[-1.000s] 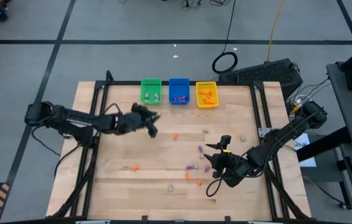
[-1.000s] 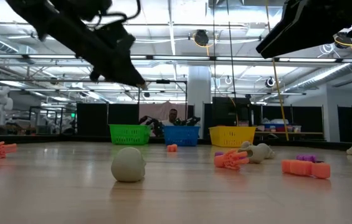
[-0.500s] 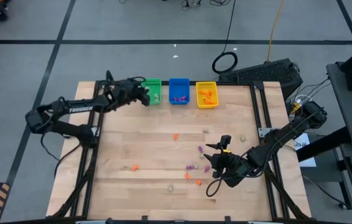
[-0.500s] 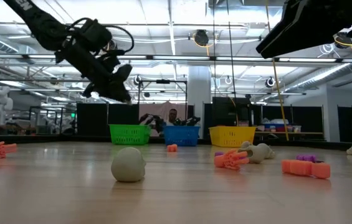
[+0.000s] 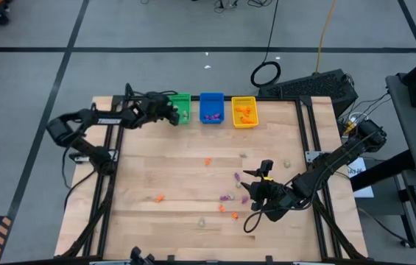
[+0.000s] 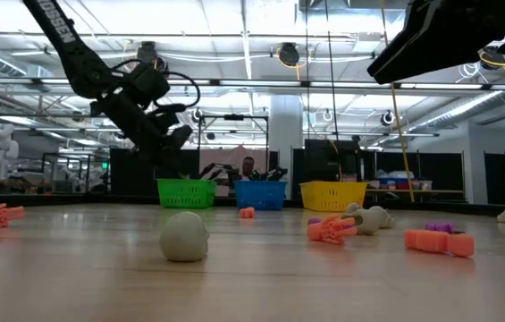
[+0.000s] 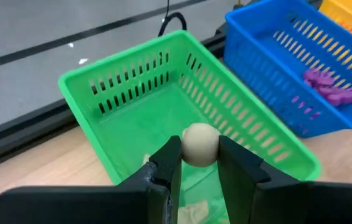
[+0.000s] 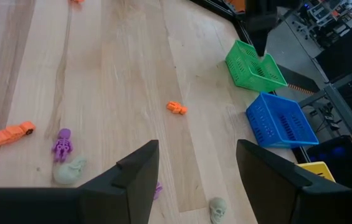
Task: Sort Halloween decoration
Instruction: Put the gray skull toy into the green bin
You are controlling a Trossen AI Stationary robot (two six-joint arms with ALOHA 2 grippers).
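My left gripper (image 5: 172, 114) hangs over the green bin (image 5: 179, 107) at the table's far edge, shut on a pale beige ball-like trinket (image 7: 199, 144). The low view shows it (image 6: 170, 150) just above the bin's rim (image 6: 186, 184). Pale pieces lie on the green bin's floor (image 7: 191, 211). My right gripper (image 5: 252, 195) hovers open over the table's right near part (image 8: 197, 186), touching nothing. Loose trinkets lie on the wood: orange (image 5: 208, 161), purple (image 5: 237, 177), beige (image 5: 202, 221). My left gripper pinches the beige ball (image 7: 199, 144) between its two fingertips (image 7: 168, 163), one on each side of the ball. The ball is lifted clear and sits above the inside of the green bin (image 7: 138, 124).
The blue bin (image 5: 211, 107) with purple pieces (image 7: 331, 87) and the yellow bin (image 5: 244, 112) with orange pieces stand right of the green one. Trinkets are scattered around my right gripper: an orange one (image 8: 14, 132), a purple one (image 8: 62, 146), a beige skull (image 8: 217, 210).
My left gripper has travelled from the table's middle toward the far edge, carrying the beige ball, and now hangs over the green bin, lower than half a second ago. The right arm has kept still.
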